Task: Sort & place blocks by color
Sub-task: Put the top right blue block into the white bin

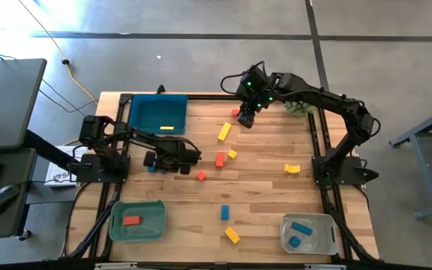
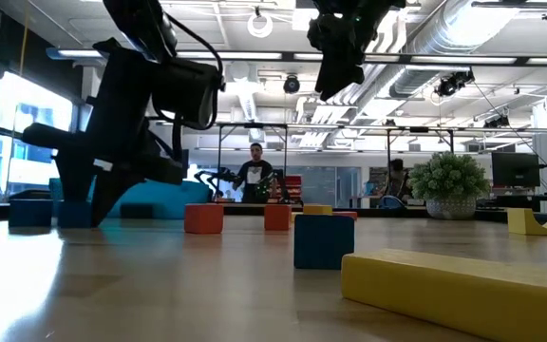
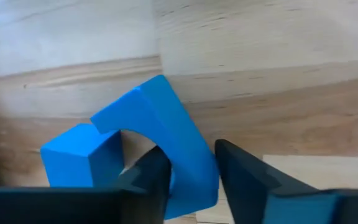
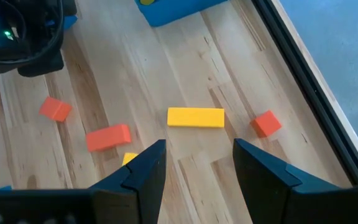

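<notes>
A: Well, first about the left gripper [image 3: 191, 152]?
B: Down low at the table, on the left part, not far from the teal tray [image 1: 135, 112]. Narrow, pressing with both fingers [image 3: 157, 171] on one leg of the blue arch block [image 3: 173, 118].

A: And about the right gripper [image 4: 199, 146]?
B: Up in the air, over the far middle of the table. Wide, holding nothing. Hanging above the yellow bar [image 4: 196, 117], with a red-orange cube [image 4: 266, 123] near it.

A: Already something in the trays?
B: Yes. In the teal tray, one yellow block [image 1: 166, 127]. In the green tray [image 1: 117, 225], one red-orange block [image 1: 131, 220]. In the grey tray [image 1: 328, 236], two blue blocks [image 1: 301, 226].

A: Still loose on the wood?
B: Several, yes. Near the middle, a red-orange bar [image 1: 220, 159] just beside a yellow cube [image 1: 232, 154]. More to the right, a yellow arch [image 1: 292, 169]. Toward the near edge, a blue bar [image 1: 224, 212] and a yellow piece [image 1: 232, 235], well apart from both grippers.
</notes>
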{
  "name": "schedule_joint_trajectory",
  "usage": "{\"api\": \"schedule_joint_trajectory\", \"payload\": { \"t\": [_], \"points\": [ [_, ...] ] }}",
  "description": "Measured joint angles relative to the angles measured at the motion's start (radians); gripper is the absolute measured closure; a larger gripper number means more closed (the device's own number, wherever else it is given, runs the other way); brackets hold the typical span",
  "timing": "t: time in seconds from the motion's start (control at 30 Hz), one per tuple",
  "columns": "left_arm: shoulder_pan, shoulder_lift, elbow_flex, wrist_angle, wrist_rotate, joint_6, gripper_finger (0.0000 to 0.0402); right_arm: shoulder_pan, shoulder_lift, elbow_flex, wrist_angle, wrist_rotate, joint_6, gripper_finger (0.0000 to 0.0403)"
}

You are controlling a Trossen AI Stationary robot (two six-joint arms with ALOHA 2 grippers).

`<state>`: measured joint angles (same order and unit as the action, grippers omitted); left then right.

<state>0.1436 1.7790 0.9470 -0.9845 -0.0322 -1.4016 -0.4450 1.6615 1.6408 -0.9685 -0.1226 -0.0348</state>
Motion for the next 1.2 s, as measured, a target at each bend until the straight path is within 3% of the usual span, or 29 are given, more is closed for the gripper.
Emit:
{"api": "schedule_joint_trajectory", "payload": {
  "t": [0.3,0.8,1.2],
  "points": [
    [-0.001,0.001,0.009,0.009,-0.001,0.188,0.0379,0.0,0.0,0.0,0.0,0.0,0.035,0.0229],
    [0.0,0.005,0.166,0.021,-0.006,0.669,0.0383,0.001,0.0,0.0,-0.01,-0.009,0.126,0.0229],
    [0.043,-0.193,0.185,0.047,0.054,0.972,0.0383,0.087,0.0,0.0,-0.065,-0.01,0.214,0.0229]
  ]
}}
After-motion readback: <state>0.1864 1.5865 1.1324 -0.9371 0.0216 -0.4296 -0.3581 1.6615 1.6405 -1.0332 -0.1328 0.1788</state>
